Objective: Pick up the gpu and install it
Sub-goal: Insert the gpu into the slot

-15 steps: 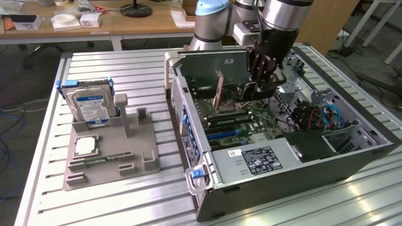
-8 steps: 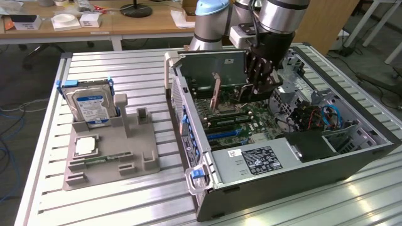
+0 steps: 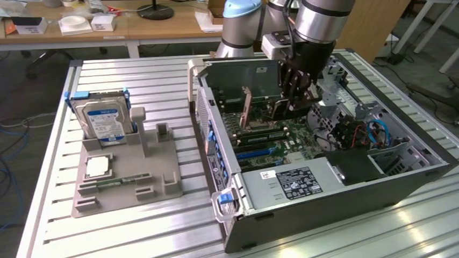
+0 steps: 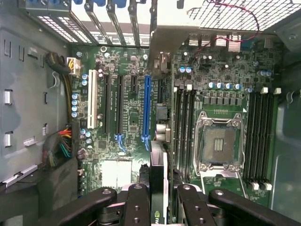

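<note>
- gpu (image 4: 159, 165) is pinched in the claw (image 4: 160, 190). Jaws are narrow and clamped on its top edge, inside the open case (image 3: 323, 204) above the motherboard (image 4: 225, 80).
- Risk: the grip is on a thin edge only. Any side load during the push could tilt the card or let it slip in the pinch.
- Risk: in the wrist view the card's edge lies just beside the blue slot (image 4: 146, 108), on the side toward the processor socket (image 4: 218, 146), not clearly over it. Pressing down off-line would likely drive the connector into the board or small parts near the slot.
- Risk: the bracket end could catch on the rear slot covers (image 4: 113, 14) if the card goes in skewed.
- Can't tell whether the lower edge already touches the board.
- Look: seen edge-on, it is a slim slab with a dark face, a pale strip along the edge and a logo near the claw. Rigid and flat, with little to hold.
- Nearby: memory slots (image 4: 186, 122) between card and socket, and a cable bundle (image 4: 61, 146) well apart.
- Outside the case: hard drive (image 3: 104, 121) upright in a holder on the desk (image 3: 143, 75).
</note>
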You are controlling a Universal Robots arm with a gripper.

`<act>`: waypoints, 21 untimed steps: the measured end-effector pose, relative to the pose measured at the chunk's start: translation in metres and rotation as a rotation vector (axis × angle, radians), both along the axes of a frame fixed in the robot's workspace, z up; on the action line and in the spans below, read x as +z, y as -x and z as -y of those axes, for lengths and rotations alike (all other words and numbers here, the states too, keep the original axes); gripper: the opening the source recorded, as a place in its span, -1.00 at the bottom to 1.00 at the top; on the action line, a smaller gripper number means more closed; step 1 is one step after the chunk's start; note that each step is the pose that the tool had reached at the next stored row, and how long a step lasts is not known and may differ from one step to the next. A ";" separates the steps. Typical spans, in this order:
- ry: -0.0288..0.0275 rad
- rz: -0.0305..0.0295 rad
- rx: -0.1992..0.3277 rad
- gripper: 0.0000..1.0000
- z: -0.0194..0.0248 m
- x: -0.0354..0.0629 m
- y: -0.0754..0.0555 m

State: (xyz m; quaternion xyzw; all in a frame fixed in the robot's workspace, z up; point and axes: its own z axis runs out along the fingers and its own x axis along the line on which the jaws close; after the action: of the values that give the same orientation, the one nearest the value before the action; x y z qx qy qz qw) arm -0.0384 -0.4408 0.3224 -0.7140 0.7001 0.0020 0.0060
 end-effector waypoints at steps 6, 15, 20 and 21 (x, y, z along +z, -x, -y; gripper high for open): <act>-0.0001 0.0001 0.000 -0.46 0.0052 -0.0012 0.000; 0.0011 0.0001 0.000 -0.46 0.0080 -0.0052 0.001; 0.0014 0.0000 0.000 -0.46 0.0082 -0.0095 0.009; 0.0019 0.0000 0.000 -0.46 0.0082 -0.0103 0.009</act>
State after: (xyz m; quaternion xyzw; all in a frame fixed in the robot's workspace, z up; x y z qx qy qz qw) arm -0.0473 -0.4490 0.3121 -0.7139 0.7002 0.0013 0.0053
